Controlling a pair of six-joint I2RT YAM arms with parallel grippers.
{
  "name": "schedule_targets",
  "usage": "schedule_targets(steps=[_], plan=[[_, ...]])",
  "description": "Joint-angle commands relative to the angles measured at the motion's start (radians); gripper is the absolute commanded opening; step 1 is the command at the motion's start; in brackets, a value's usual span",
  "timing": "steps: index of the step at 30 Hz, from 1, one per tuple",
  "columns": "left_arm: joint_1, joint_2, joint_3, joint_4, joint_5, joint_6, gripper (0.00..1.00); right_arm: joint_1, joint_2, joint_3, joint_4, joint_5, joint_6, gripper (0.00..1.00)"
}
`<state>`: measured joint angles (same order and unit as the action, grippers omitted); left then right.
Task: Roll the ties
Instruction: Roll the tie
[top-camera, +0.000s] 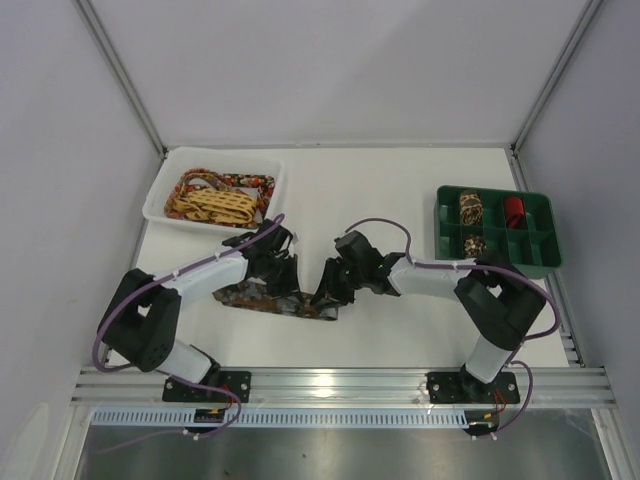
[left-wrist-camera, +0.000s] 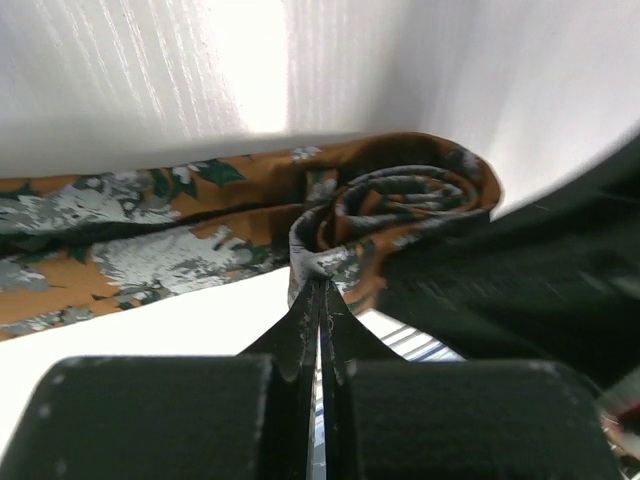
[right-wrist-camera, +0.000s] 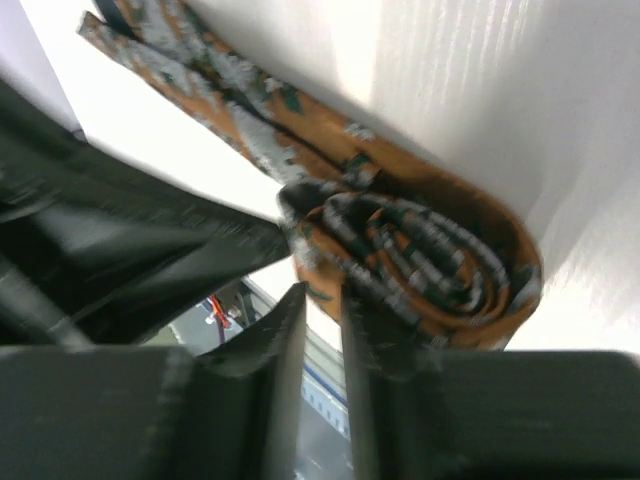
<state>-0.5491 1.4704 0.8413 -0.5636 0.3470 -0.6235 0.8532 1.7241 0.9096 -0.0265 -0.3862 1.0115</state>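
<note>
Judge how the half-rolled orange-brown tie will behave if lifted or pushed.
Probably floppy: the tie trails limp and flat behind its coil. The coil looks loose, so it may unwind if lifted. Pushed, it would likely squash rather than roll.

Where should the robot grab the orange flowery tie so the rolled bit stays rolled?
Probably the coil at the end of the orange tie, not the flat tail. Come from the open side where the spiral shows, and pinch across the layers so they stay wound. The tail lies flat on the table, leaving little edge to catch.
</note>
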Motion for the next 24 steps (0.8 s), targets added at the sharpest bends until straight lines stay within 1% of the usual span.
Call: schedule_targets(steps=[1, 3, 5, 7, 8, 9, 10, 11, 14, 17, 20, 21, 24], plan=[[0.006, 0.024, 0.044, 0.021, -0.006, 0.024, 0.01, -0.016, -0.087, 0.052, -0.117, 0.004, -0.063, 0.28], [0.006, 0.037, 0.047, 0.025, -0.006, 0.025, 0.0, -0.038, -0.109, 0.069, -0.15, -0.009, -0.099, 0.36], [0.006, 0.047, 0.051, 0.028, -0.006, 0.027, 0.0, -0.057, -0.121, 0.083, -0.208, -0.022, -0.138, 0.4], [0.006, 0.06, 0.061, 0.028, -0.006, 0.03, 0.0, -0.075, -0.156, 0.081, -0.245, -0.026, -0.166, 0.47], [0.006, 0.064, 0.064, 0.03, -0.006, 0.03, 0.0, -0.086, -0.167, 0.069, -0.257, -0.023, -0.186, 0.53], [0.008, 0.068, 0.07, 0.028, -0.006, 0.03, 0.0, -0.091, -0.188, 0.058, -0.263, -0.029, -0.194, 0.56], [0.006, 0.073, 0.074, 0.027, -0.009, 0.031, 0.01, -0.097, -0.198, 0.04, -0.253, -0.04, -0.2, 0.59], [0.006, 0.074, 0.077, 0.025, -0.011, 0.034, 0.01, -0.105, -0.202, -0.001, -0.239, -0.051, -0.206, 0.67], [0.006, 0.08, 0.088, 0.022, -0.014, 0.034, 0.0, -0.126, -0.192, -0.064, -0.136, -0.123, -0.202, 0.79], [0.006, 0.088, 0.09, 0.019, -0.019, 0.038, 0.01, -0.128, -0.146, -0.101, -0.038, -0.152, -0.203, 0.82], [0.006, 0.097, 0.093, 0.019, -0.017, 0.041, 0.0, -0.128, -0.11, -0.112, 0.016, -0.137, -0.211, 0.83], [0.006, 0.099, 0.096, 0.019, -0.022, 0.042, 0.0, -0.128, -0.103, -0.117, 0.063, -0.132, -0.209, 0.83], [0.008, 0.11, 0.101, 0.018, -0.028, 0.047, 0.0, -0.131, -0.067, -0.133, 0.137, -0.14, -0.208, 0.83]])
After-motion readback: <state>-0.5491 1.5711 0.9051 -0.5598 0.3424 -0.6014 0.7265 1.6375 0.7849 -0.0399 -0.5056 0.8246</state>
